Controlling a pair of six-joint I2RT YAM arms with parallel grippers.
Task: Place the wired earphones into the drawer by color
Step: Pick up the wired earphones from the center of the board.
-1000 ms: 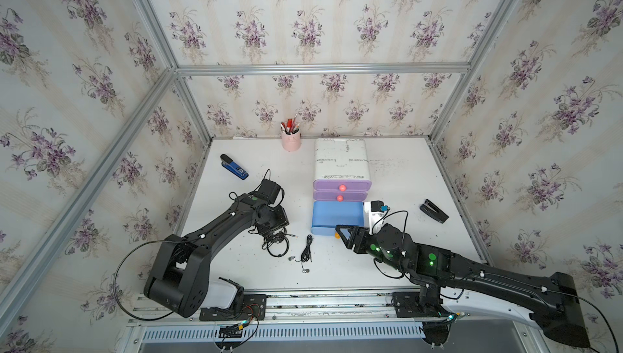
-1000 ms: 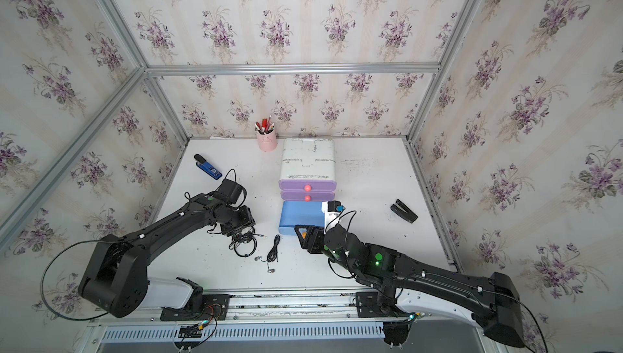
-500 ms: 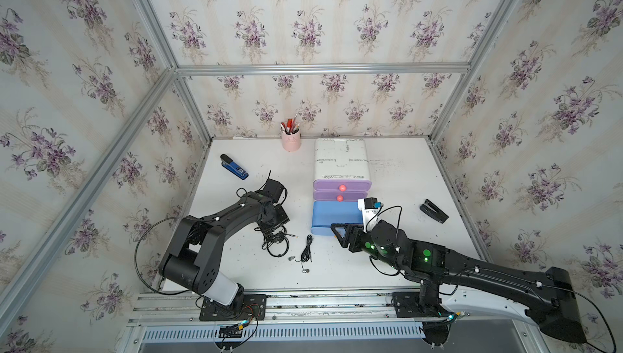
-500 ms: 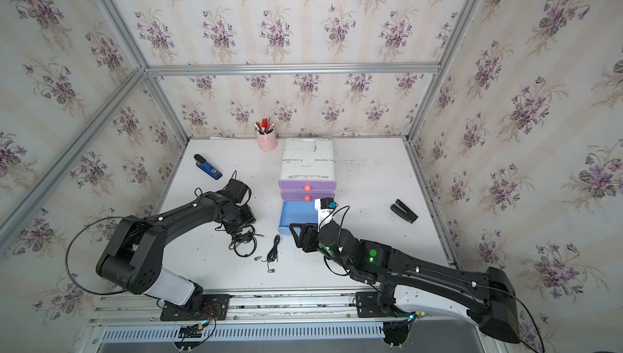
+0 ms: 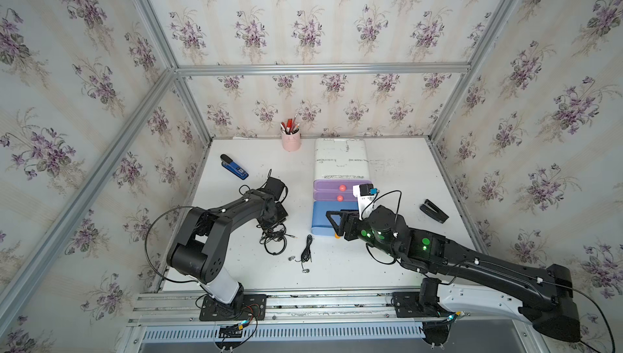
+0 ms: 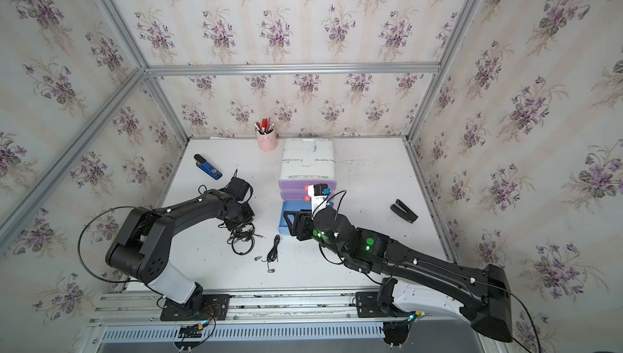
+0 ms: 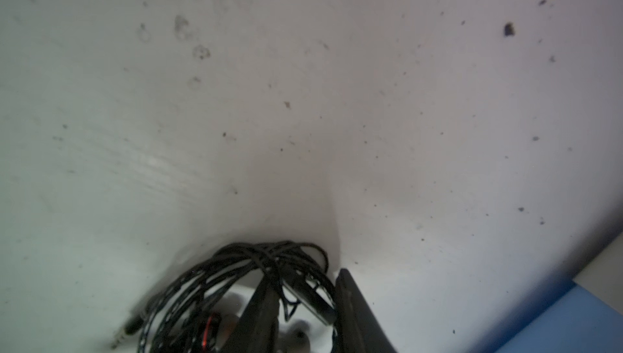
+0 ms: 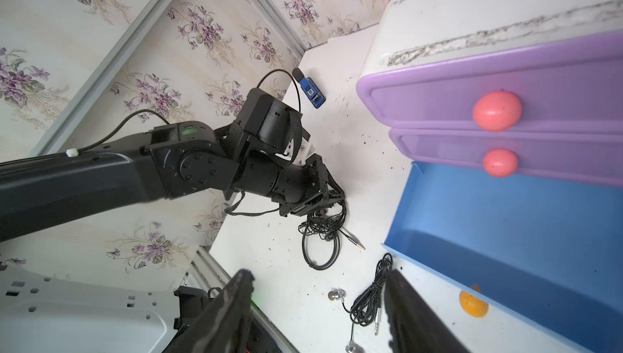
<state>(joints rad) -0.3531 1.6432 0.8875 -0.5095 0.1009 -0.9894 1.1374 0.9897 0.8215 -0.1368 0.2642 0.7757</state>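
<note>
The drawer (image 5: 340,162) is a white unit with two shut purple drawers and a light blue drawer (image 5: 320,220) pulled out at the bottom. Black wired earphones (image 5: 274,241) lie tangled left of it, in both top views. My left gripper (image 5: 273,225) is down on that tangle. In the left wrist view its fingers (image 7: 354,300) are closing on the cable strands and inline remote (image 7: 303,297). A second black bundle (image 5: 306,250) with silver earbuds lies apart, also in the right wrist view (image 8: 371,297). My right gripper (image 5: 332,220) hangs open over the blue drawer's front (image 8: 505,233).
A pink pen cup (image 5: 291,139) stands at the back wall. A blue stapler (image 5: 234,167) lies at the back left and a black stapler (image 5: 434,210) at the right. The blue drawer's orange knob (image 8: 473,304) sticks out toward the front.
The left gripper is closing on the black earphone tangle. The right gripper has shifted left and farther back, over the blue drawer's front.
</note>
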